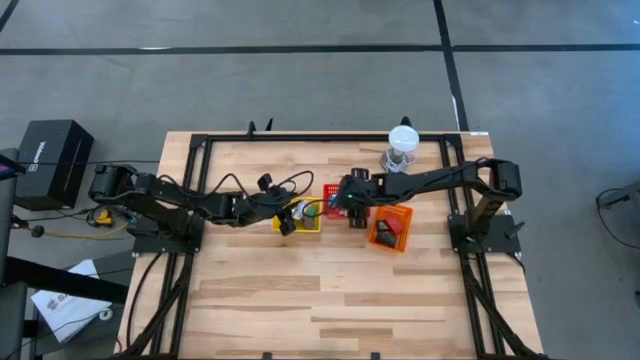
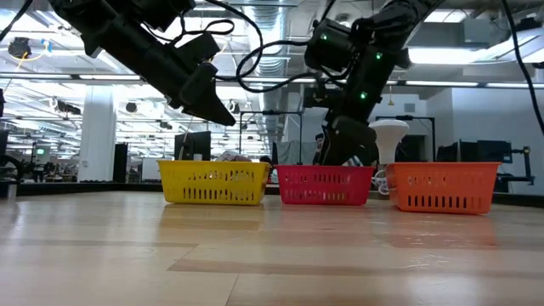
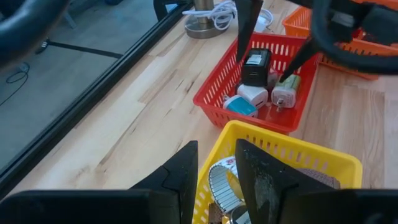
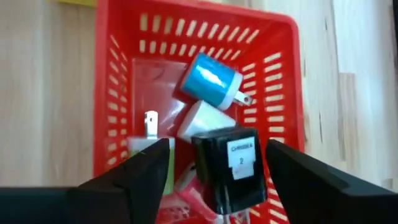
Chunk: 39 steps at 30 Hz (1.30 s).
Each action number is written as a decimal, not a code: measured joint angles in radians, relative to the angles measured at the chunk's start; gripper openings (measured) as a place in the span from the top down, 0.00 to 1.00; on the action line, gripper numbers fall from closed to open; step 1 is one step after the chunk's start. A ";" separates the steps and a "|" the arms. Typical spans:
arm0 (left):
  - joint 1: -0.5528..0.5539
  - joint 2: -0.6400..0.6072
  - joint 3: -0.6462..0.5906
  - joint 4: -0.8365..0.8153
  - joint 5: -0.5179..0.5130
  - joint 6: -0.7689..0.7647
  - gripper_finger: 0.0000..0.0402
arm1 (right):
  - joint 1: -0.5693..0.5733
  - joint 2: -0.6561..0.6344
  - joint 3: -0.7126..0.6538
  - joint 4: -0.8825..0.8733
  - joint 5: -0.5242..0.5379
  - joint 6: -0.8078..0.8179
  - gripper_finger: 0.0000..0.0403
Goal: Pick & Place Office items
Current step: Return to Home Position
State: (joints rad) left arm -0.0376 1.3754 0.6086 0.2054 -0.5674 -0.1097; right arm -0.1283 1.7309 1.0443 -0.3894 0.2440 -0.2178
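Carefully now: my right gripper (image 4: pixel 217 155) hangs low with its fingers spread wide and empty, either side of the black charger (image 4: pixel 229 168). That charger lies in the red basket (image 4: pixel 295 93) with a blue charger (image 4: pixel 210 78) and a white charger (image 4: pixel 199 118). If I lift crooked, I judge a finger could hook the mesh wall and drag the basket.

My left gripper (image 3: pixel 216 168), fingers slightly parted and empty, hovers over the yellow basket (image 3: pixel 298 152) close to the right arm, so the arms could clash.

The low view hides what the baskets hold, while the wrist views show it. The high view places the baskets in a row, nearer the table (image 1: pixel 300 300)'s far edge.
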 joint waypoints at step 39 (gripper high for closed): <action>-0.232 -0.494 -0.006 -0.126 -0.002 0.080 0.99 | 0.265 -0.602 0.102 -0.314 -0.192 0.046 0.90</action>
State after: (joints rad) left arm -0.2701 0.8817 0.6030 0.0795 -0.5692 -0.0298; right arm 0.1364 1.1288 1.1460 -0.7037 0.0517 -0.1722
